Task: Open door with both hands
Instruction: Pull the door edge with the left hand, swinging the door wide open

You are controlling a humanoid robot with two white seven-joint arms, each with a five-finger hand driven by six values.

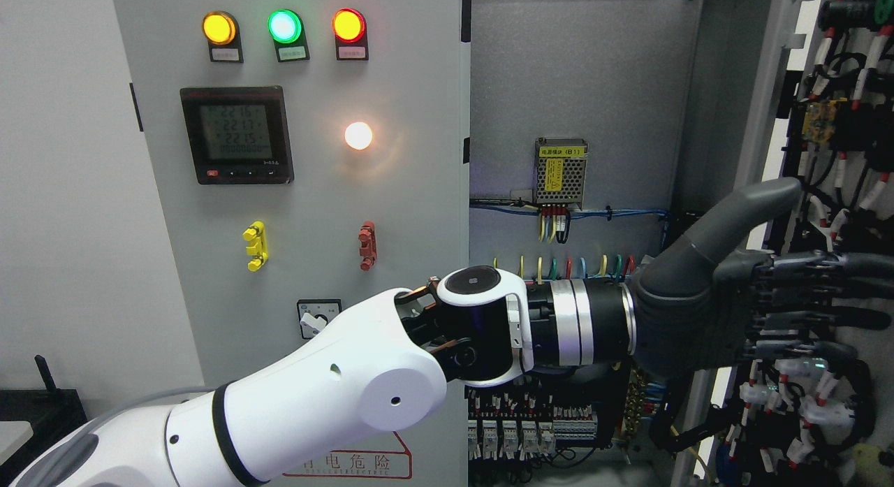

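My left arm [314, 396] comes in from the lower left and reaches across to the right side of the electrical cabinet. Its dark grey left hand [803, 291] is open, with the fingers [824, 267] stretched straight to the right and the thumb [740, 214] raised. The right door [758, 124] stands swung open to the right, its inner face with wiring [848, 89] turned toward me. The fingers lie across the door's edge and inner face; I cannot tell whether they touch it. The right arm is out of view.
The left cabinet door [405, 207] is closed; it carries four lit lamps [284, 26], a meter [236, 134] and a rotary switch [318, 318]. The open cabinet interior [573, 89] shows a power module [560, 171], coloured wires and breakers [531, 431].
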